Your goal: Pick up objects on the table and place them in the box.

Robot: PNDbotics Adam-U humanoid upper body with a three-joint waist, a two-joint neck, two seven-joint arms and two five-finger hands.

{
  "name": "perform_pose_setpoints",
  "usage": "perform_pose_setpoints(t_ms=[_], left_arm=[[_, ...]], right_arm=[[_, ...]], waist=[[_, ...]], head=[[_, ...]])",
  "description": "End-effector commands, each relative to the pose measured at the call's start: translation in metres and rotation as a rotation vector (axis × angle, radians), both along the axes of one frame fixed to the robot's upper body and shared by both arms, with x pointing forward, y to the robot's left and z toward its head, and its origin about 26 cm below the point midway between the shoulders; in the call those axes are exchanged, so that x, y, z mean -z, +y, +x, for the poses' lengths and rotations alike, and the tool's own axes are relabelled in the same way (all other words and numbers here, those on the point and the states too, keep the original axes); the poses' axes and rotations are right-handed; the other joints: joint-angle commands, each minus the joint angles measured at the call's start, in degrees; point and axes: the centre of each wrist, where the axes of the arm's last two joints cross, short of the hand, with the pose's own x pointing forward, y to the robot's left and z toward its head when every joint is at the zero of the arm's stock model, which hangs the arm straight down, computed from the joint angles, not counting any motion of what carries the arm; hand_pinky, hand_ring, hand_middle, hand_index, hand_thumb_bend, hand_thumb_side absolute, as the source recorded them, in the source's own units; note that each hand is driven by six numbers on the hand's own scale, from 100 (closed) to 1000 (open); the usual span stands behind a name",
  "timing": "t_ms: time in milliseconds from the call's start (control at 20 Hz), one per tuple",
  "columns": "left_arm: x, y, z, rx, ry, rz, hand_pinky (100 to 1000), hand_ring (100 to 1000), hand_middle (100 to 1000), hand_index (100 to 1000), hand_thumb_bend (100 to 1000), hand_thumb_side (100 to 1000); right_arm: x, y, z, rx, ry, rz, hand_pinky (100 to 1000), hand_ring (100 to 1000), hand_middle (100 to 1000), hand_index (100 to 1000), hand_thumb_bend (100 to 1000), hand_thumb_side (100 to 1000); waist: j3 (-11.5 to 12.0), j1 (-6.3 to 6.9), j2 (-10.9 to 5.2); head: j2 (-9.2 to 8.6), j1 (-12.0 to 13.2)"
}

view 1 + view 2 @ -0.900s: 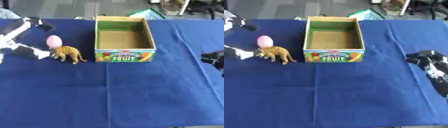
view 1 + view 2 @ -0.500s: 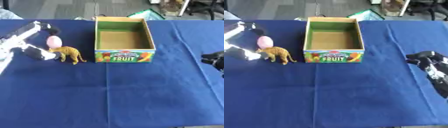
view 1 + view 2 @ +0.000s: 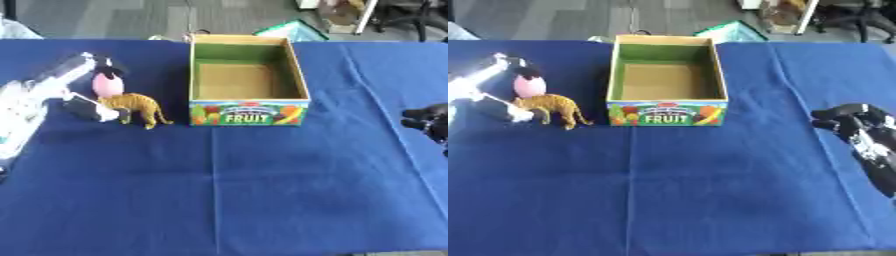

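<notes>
Judging from the empty box (image 3: 248, 80), we have placed nothing yet: our left robot hand (image 3: 61, 92) brackets the pink egg (image 3: 108, 85) and tiger (image 3: 136, 105) on the bench (image 3: 262, 190), fingers spread, right robot hand (image 3: 859, 131) idle, relaxed.

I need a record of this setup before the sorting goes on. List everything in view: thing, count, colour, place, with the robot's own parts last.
box: one, cardboard with a green inside and a colourful FRUIT label on its front; far centre of the table; open, nothing inside.
toy tiger: one, orange-brown; standing left of the box.
egg: one, pink; just behind the toy tiger, at the left hand's fingers.
table: one, covered in a blue cloth; fills most of the view.
left hand: one, white and black; left side of the table, fingers around the egg and toy tiger.
right hand: one, black; held above the table's right edge, away from the objects.
</notes>
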Motion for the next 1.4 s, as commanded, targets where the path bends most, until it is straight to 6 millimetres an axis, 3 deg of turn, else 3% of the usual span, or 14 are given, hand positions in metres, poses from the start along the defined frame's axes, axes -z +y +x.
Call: perform_pose_setpoints(t_ms=[50, 900, 1250, 1400], left_arm=[[-0.007, 0.002, 0.006, -0.005, -0.026, 0.017, 929, 737, 689, 800, 545, 175], [0.021, -0.009, 0.026, -0.026, 0.005, 0.065, 911, 709, 641, 788, 501, 189], [0.028, -0.005, 0.029, -0.062, -0.007, 0.143, 814, 656, 591, 758, 467, 209], [0.03, -0.001, 0.03, -0.089, -0.025, 0.167, 762, 628, 558, 737, 374, 206]], right_arm=[[-0.008, -0.002, 0.001, -0.007, -0.022, -0.016, 834, 805, 609, 683, 100, 331], [-0.007, -0.001, 0.001, -0.012, -0.018, -0.016, 835, 806, 609, 683, 100, 333], [-0.006, -0.001, 0.001, -0.014, -0.017, -0.017, 835, 806, 609, 683, 100, 333], [-0.006, -0.001, 0.001, -0.013, -0.017, -0.017, 835, 806, 609, 683, 100, 333]], waist=[[-0.2, 0.13, -0.86], [-1.1, 0.05, -0.67], [-1.3, -0.02, -0.57], [-1.3, -0.02, -0.53]], head=[[0.02, 0.2], [0.17, 0.5], [0.26, 0.5], [0.29, 0.4]])
